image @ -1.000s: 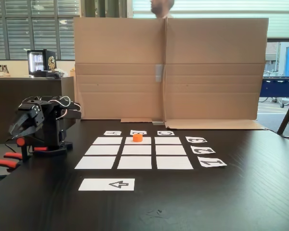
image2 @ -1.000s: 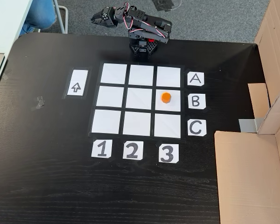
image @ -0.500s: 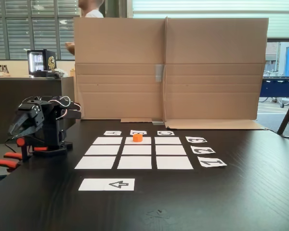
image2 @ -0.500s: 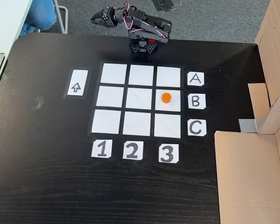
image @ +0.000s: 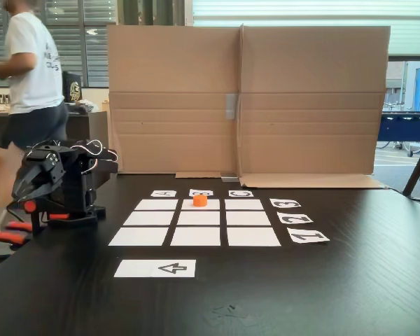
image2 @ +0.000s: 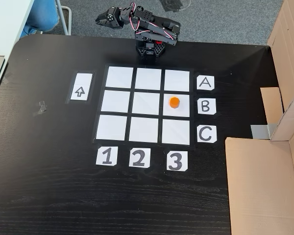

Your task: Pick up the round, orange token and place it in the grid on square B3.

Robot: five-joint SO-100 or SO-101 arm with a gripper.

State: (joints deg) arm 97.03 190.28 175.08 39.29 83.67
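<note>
The orange token [image2: 173,102] stands upright on square B3 [image2: 182,110], the cell in line with the "B" card [image2: 206,106] and the "3" card [image2: 176,161]. The low fixed view shows the token [image: 199,200] on the far middle cell [image: 211,204] of the grid [image: 198,218]. My arm sits folded at the table's edge, well away from the grid [image2: 147,105]. Its gripper [image2: 101,19] points off the table, looks shut and holds nothing. In the low fixed view the gripper [image: 23,187] hangs at the far left.
A tall cardboard wall [image: 245,98] stands behind the grid, and its flaps [image2: 264,181] lie at the right. An arrow slip [image2: 81,86] lies beside column 1. Orange-red clamp handles [image: 5,237] jut out under the arm's base. A person [image: 31,77] walks behind the table.
A person behind the cardboard has walked left and now passes behind the arm. The arm and the token have not moved.
</note>
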